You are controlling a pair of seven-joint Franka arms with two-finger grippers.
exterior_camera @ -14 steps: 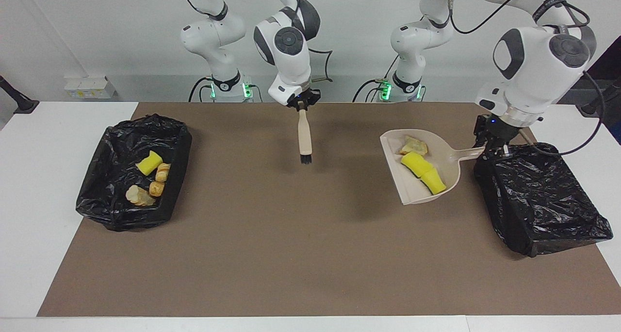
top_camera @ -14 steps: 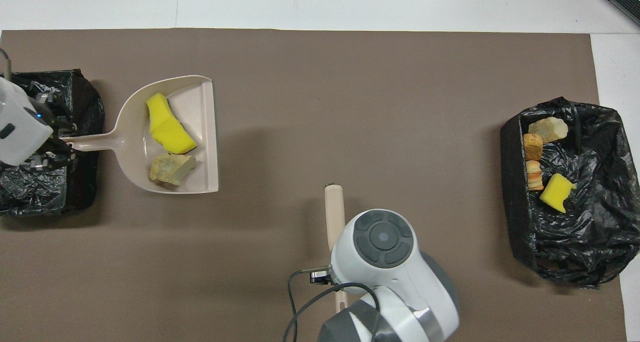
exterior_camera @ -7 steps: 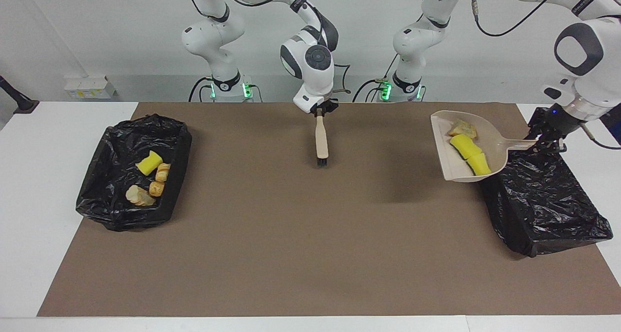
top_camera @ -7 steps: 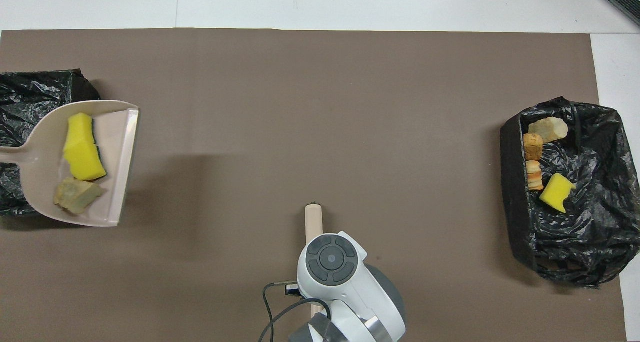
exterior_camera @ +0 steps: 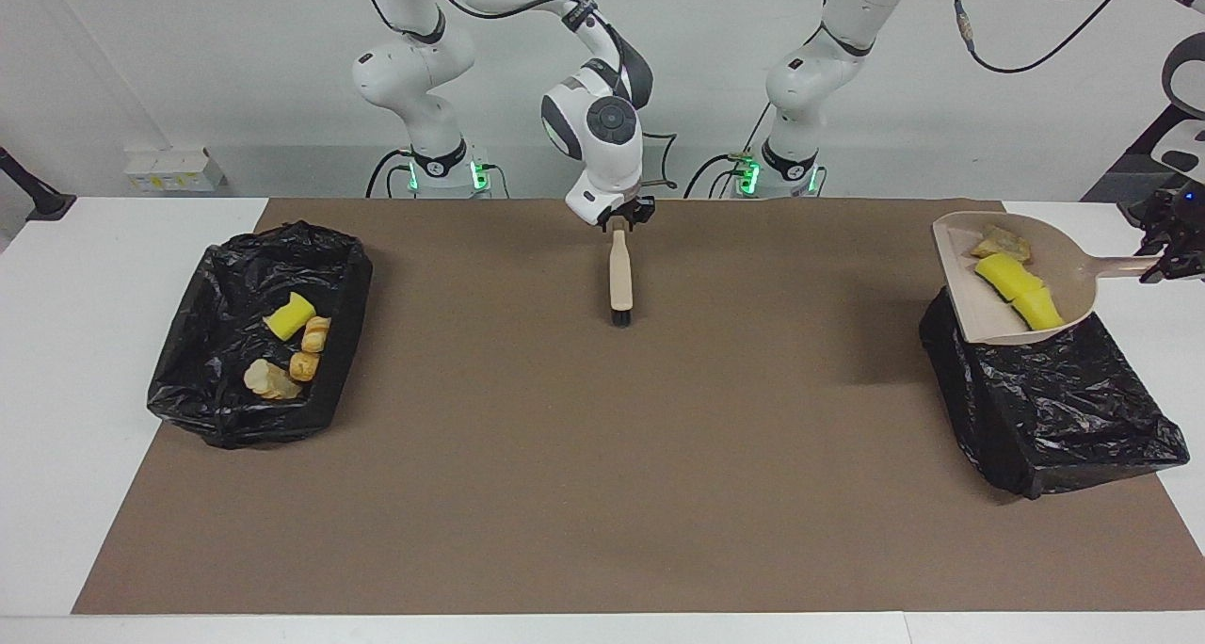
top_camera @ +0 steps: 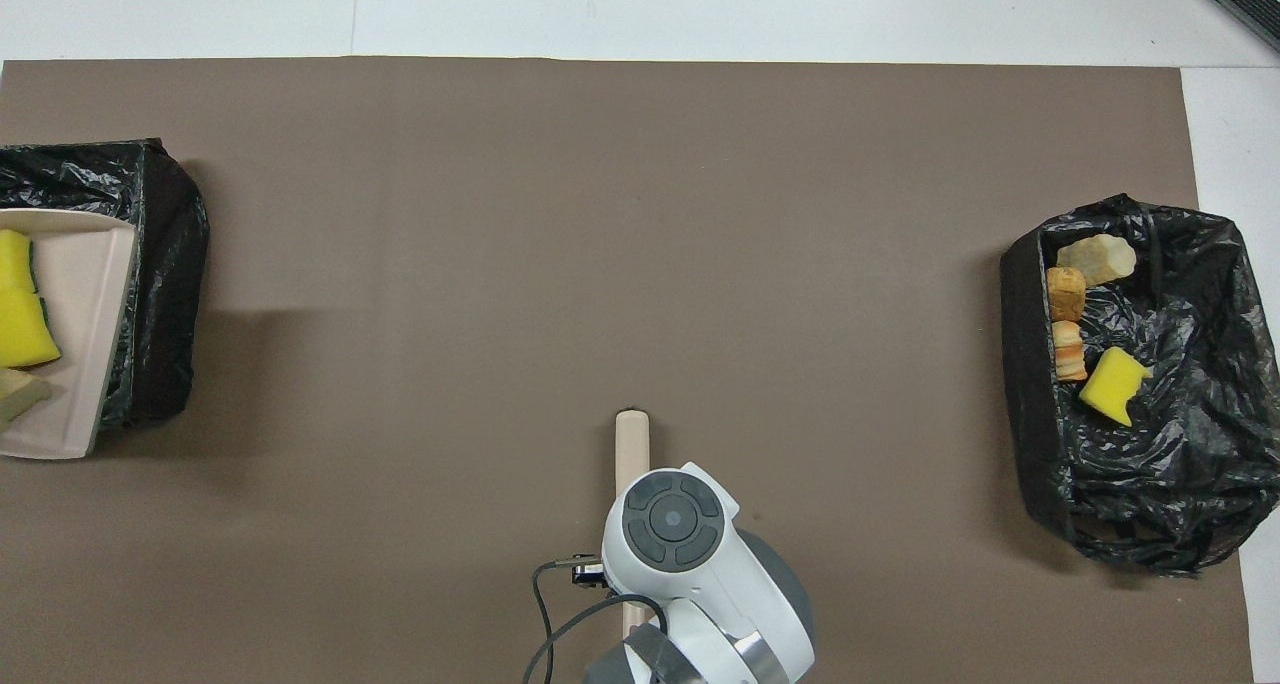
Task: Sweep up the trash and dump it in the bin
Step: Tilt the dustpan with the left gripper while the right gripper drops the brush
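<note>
My left gripper [exterior_camera: 1165,265] is shut on the handle of the beige dustpan [exterior_camera: 1073,267], held up over the black-lined bin [exterior_camera: 1054,399] at the left arm's end of the table. In the pan lie trash pieces: yellow foam chunks [exterior_camera: 1019,291] and a tan lump [exterior_camera: 1000,244]. The overhead view shows the dustpan [top_camera: 80,324] over that bin [top_camera: 165,264], with yellow foam [top_camera: 20,309] in it. My right gripper [exterior_camera: 621,222] is at the handle end of the brush [exterior_camera: 620,277]. The brush's bristles rest on the mat, pointing away from the robots.
A second black-lined bin [exterior_camera: 235,409] stands at the right arm's end, holding a yellow chunk [exterior_camera: 289,316] and several bread-like lumps [exterior_camera: 306,352]. A brown mat [exterior_camera: 602,493] covers the table. The right arm's wrist [top_camera: 670,524] hides most of the brush handle [top_camera: 632,444] from above.
The left gripper has carried the loaded dustpan from over the mat to over the bin at its end. The right arm has drawn back toward the robots and lowered the brush to the mat.
</note>
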